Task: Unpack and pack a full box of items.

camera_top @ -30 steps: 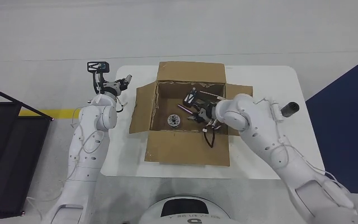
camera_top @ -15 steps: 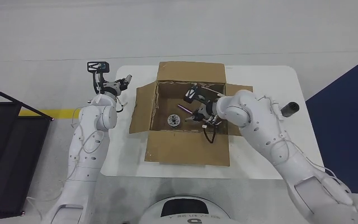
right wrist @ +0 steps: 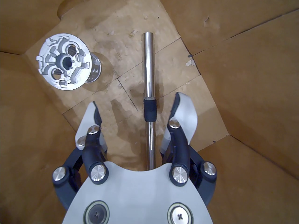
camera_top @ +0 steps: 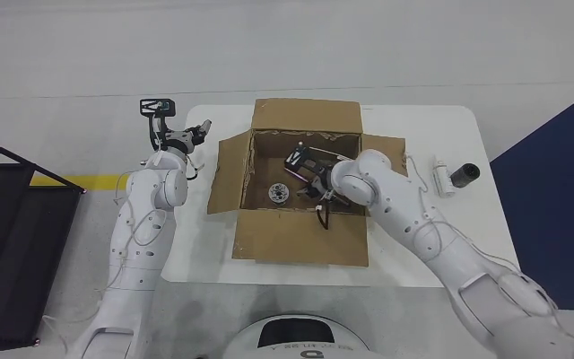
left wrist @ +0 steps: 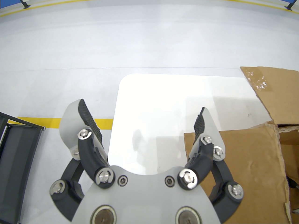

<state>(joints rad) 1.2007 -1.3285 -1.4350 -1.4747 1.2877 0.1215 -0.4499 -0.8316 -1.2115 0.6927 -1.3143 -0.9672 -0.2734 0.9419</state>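
White table (camera_top: 421,126) carries the open cardboard box (camera_top: 305,115), which sits about mid-table with all four flaps folded outward. The flap toward the robot lies flat and the left flap angles up.

Black rack (camera_top: 22,251) stands on the floor, well apart from the box, off its left side and past the table edge.

Right arm reaches down into the box from the box's right side. Right gripper (right wrist: 136,100) is inside the box, low over the box floor, fingers spread wide and holding nothing. The two fingers straddle the metal rod (right wrist: 148,66) at its black band (right wrist: 150,110), one finger on each side, with a gap showing on both sides and no contact visible.

Left gripper (left wrist: 142,105) hangs outside the box, just off the box's left flap, above the table's left edge. It is released, fingers wide apart, with nothing between them.

The metal rod is polished and lies flat on the box floor, roughly mid-floor. One end points away from the right gripper and the other end runs under the gripper's palm.

Flanged metal hub (right wrist: 63,61) stands on the box floor too, beside the rod but apart from it, toward the box's left wall. Its slotted round face is turned up and a short barrel shows beneath it. In the top view the hub (camera_top: 280,192) sits nearer the box's near-left corner.

Black cylinder (camera_top: 465,174) lies on the table outside the box, off its right flap and near the table's right edge. A small white item (camera_top: 439,175) lies just beside it, between the cylinder and the box. Type cannot be told.
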